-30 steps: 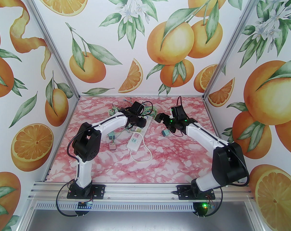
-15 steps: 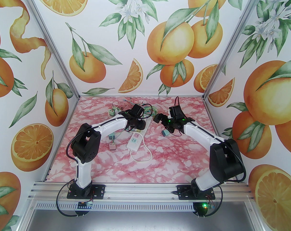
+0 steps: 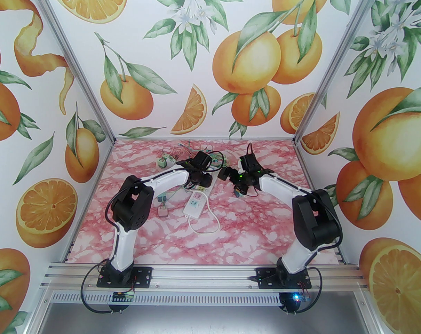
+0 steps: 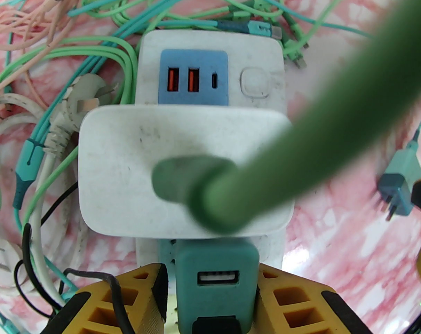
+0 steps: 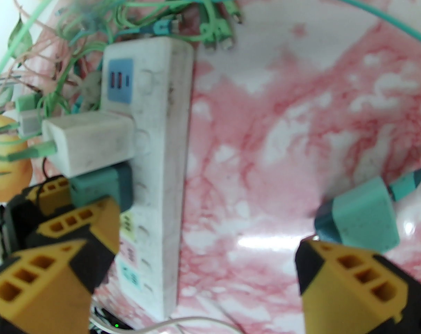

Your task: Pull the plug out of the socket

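We clamp the left gripper (image 4: 210,280) on the teal plug (image 4: 215,256), seated in the power strip (image 4: 210,57) at 6 o'clock of the white charger (image 4: 127,158), while the right gripper (image 5: 196,256) stands open at 3 o'clock, likely to brace it.

L tool (image 4: 212,277) jaws narrow, flanking teal plug (image 4: 215,256); R tool (image 5: 193,247) jaws spread wide.

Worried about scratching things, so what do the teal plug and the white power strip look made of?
The teal plug: likely matte moulded plastic, two-toned colour, rounded edges. The power strip: probably hard white plastic, smooth but scuffed and grimy.
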Motion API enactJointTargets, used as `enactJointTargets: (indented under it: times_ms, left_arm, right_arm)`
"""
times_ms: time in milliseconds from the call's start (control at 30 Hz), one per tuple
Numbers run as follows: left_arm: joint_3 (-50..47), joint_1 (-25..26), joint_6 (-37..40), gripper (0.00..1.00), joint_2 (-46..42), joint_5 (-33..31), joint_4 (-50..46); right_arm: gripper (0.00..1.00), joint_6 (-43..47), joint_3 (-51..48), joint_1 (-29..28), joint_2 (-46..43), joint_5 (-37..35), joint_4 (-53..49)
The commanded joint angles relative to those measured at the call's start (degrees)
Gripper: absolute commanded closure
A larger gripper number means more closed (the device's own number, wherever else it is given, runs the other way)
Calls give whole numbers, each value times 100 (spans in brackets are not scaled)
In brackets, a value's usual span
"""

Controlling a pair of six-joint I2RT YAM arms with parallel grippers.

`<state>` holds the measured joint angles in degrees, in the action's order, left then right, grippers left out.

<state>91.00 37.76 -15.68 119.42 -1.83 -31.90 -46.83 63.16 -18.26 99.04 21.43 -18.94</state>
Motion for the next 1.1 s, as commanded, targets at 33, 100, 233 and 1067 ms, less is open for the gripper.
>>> enactJointTargets:
  times_ms: [33, 100, 233, 1067]
  left_arm:
    - [225, 21, 67, 72, 124, -13, 17]
    - [200, 30, 50, 74, 126, 44, 15]
    - [199, 74, 33, 74, 118, 23, 0]
    - [437, 24, -272, 87, 128, 344, -56]
  right_arm:
    - [47, -503, 184, -79, 608, 567, 920]
    - [63, -510, 306, -124, 791, 593, 967]
    - [66, -503, 529, -186, 1142, 661, 918]
    - [72, -74, 796, -314, 1934, 521, 99]
